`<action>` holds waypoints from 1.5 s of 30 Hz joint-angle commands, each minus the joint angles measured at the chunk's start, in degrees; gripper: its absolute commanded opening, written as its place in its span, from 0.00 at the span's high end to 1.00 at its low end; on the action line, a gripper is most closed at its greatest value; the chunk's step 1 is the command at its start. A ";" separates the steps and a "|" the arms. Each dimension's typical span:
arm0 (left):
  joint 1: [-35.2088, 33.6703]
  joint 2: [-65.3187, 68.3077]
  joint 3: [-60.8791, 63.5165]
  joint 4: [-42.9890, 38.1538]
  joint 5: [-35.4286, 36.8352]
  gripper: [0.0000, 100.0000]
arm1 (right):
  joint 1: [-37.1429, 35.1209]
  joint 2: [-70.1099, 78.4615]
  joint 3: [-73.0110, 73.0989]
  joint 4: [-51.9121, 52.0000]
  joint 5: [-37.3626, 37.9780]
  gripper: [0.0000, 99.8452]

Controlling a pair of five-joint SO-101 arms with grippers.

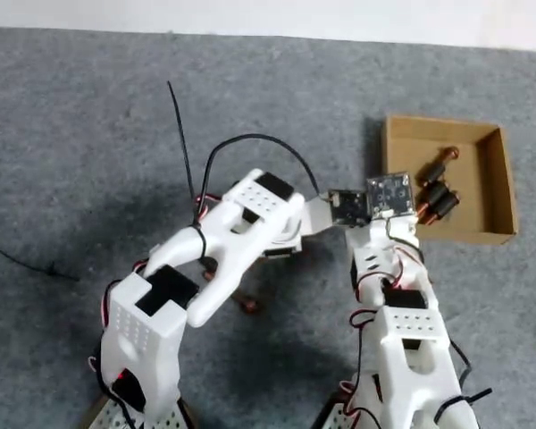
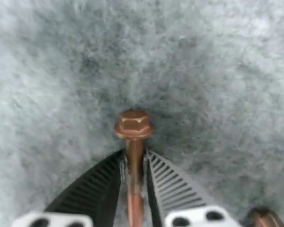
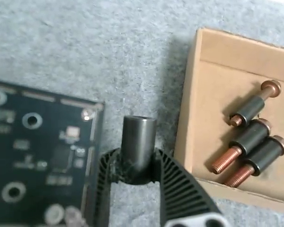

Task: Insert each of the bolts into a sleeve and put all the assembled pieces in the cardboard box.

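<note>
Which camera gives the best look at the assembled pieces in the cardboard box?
The right wrist view: three assembled pieces lie side by side in the cardboard box, close and unblocked. The high view shows them smaller, beside an arm's camera board. The left wrist view faces a held bolt.

The bolt is coppery metal, the sleeve smooth matt black, the cardboard box plain, the carpet fuzzy.

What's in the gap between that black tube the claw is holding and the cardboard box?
Nothing but bare grey carpet, in shadow, between the sleeve and the cardboard box's wall; the right wrist view shows it.
</note>
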 commanded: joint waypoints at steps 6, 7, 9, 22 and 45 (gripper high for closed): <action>-3.56 -0.57 -1.01 -4.92 12.92 1.00 | 0.57 -1.71 -1.10 -2.42 -0.26 0.99; -4.18 -0.84 -1.01 -5.36 13.71 1.00 | 0.57 -1.71 -1.10 -2.42 -0.26 0.99; -4.70 -2.59 -0.13 -5.54 13.89 1.00 | 0.57 -1.71 -1.10 -2.42 -0.35 0.99; -6.37 -25.71 23.60 -22.51 19.87 1.00 | 0.57 -1.71 -1.10 -2.42 -0.35 0.99; -14.11 -65.45 52.26 -45.45 48.35 1.00 | -5.67 -7.96 11.38 -18.86 -0.35 0.99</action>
